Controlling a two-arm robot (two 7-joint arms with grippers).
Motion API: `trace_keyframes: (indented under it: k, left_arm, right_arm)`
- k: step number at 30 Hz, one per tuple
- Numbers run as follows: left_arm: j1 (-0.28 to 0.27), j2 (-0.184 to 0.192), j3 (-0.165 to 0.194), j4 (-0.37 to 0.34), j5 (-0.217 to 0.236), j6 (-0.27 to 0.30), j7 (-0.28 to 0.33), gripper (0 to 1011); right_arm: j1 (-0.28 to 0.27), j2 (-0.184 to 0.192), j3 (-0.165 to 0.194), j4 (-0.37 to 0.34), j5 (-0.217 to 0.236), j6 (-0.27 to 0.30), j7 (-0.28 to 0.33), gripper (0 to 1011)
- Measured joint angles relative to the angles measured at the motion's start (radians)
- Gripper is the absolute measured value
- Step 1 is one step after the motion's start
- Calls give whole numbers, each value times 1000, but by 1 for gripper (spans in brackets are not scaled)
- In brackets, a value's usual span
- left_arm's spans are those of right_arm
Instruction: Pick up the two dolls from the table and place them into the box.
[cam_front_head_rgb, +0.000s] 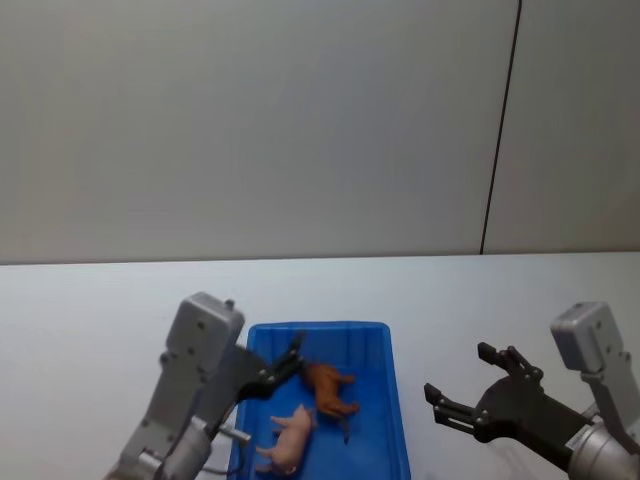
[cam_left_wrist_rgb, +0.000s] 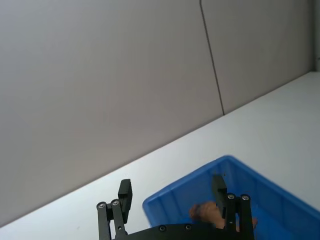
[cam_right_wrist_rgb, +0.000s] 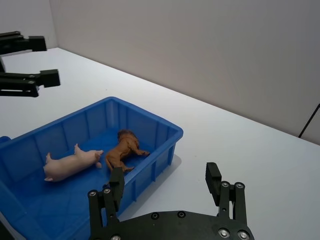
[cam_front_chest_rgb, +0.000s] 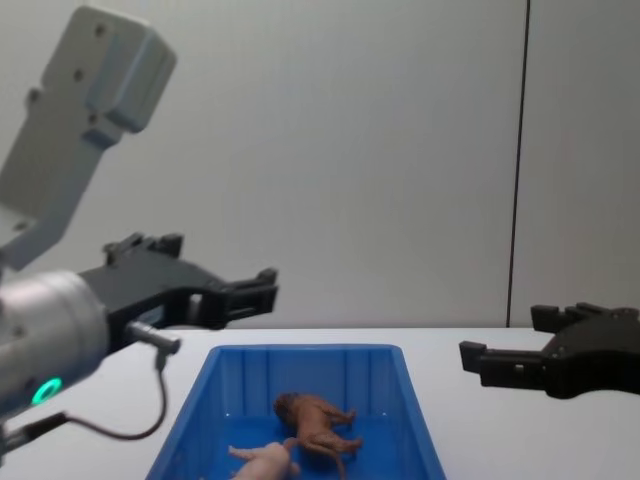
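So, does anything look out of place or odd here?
Only this: the lion and the pig lie on their sides inside the blue box. Left gripper above its left edge and right gripper beside it are open.

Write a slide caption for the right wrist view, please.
Pig and lion lie in the blue box, open right end effector alongside.

No text, label, brand, number or sign could be read on anything shown in any of the views.
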Motion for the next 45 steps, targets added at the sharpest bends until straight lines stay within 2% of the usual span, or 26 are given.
trace_keyframes:
  k: [10,20,32,45]
  left_arm:
    - [115,86,-17,-103,-51,71,124,1001]
    - [200,142,-31,-143,-102,103,187,1001]
    - [244,152,-40,-120,-146,94,206,1001]
    - [262,137,-53,-68,-172,59,212,1001]
  right_arm:
    - [-10,10,5,-9,4,-5,-1,1001]
    - [-15,15,7,-13,5,-6,-2,1001]
    - [-16,18,8,-14,6,-8,-2,1001]
    - [-18,19,8,-15,6,-8,-2,1001]
